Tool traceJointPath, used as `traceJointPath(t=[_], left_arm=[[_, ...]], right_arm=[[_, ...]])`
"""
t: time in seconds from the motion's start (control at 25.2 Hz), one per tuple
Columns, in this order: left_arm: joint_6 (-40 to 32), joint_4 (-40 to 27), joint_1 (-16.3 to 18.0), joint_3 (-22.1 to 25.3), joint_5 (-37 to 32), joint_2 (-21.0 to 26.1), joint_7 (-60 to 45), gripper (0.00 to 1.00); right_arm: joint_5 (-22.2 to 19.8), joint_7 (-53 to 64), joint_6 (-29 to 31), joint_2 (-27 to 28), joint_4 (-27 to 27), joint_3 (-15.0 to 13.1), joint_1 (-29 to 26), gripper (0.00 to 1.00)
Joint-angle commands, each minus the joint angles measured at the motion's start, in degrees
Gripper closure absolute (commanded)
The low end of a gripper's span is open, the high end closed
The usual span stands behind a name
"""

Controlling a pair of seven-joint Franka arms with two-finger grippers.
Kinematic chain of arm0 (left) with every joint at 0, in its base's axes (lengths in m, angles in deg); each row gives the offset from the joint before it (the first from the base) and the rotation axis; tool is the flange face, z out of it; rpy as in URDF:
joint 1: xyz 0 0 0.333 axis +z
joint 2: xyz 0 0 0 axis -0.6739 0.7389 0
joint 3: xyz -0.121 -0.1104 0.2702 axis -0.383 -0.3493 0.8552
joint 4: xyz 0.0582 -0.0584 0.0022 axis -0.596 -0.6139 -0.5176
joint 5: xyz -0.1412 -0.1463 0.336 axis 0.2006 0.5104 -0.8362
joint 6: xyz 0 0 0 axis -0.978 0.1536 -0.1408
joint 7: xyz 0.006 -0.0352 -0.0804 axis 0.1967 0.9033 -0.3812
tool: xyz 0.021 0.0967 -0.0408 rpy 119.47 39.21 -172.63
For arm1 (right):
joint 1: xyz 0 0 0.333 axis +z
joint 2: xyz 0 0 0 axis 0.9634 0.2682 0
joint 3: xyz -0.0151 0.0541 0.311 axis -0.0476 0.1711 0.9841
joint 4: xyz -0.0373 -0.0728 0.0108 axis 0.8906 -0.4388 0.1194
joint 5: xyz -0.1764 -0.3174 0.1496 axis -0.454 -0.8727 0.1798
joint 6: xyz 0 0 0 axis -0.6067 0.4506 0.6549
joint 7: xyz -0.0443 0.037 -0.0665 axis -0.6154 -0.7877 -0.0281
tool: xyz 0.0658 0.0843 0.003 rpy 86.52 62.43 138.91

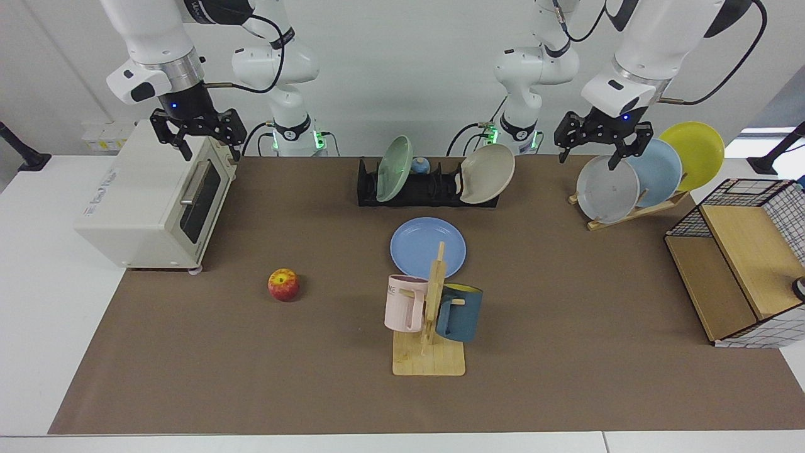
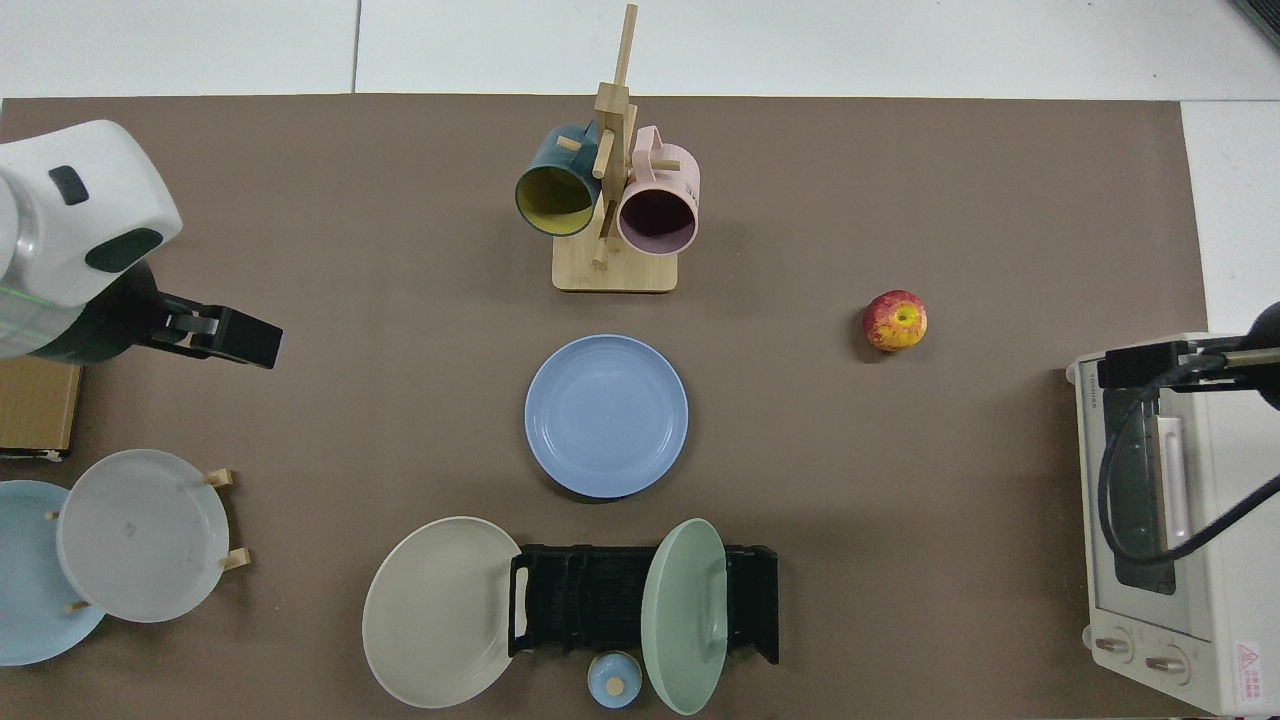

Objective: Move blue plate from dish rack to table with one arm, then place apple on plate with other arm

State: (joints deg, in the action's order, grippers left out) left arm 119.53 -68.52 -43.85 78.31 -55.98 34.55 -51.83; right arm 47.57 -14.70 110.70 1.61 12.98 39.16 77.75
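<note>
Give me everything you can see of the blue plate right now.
The blue plate is round, shallow and plain periwinkle, with a smooth, slightly glossy surface and a low raised rim. It lies flat and right side up on the brown mat, between the black dish rack and the wooden mug stand, which hides part of its near edge in the facing view. Nothing lies on it, and neither gripper is near it.

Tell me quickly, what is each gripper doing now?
Left gripper: open, empty, raised above the mat in front of the wooden plate rack.
Right gripper: open, empty, above the toaster oven.
</note>
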Motion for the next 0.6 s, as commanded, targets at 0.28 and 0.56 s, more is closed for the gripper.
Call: traceJointPath(t=[0.28, 0.56], left_arm=[[-2.6, -2.3, 0.2, -0.4, -2.0, -2.2, -0.4, 0.0], [-2.6, -3.3, 0.6, -0.5, -1.6, -3.1, 0.2, 0.0]], right_arm=[[1.0, 1.9, 0.6, -0.6, 0.3, 0.2, -0.8, 0.0], [1.0, 1.9, 0.6, -0.6, 0.3, 0.2, -0.8, 0.0]])
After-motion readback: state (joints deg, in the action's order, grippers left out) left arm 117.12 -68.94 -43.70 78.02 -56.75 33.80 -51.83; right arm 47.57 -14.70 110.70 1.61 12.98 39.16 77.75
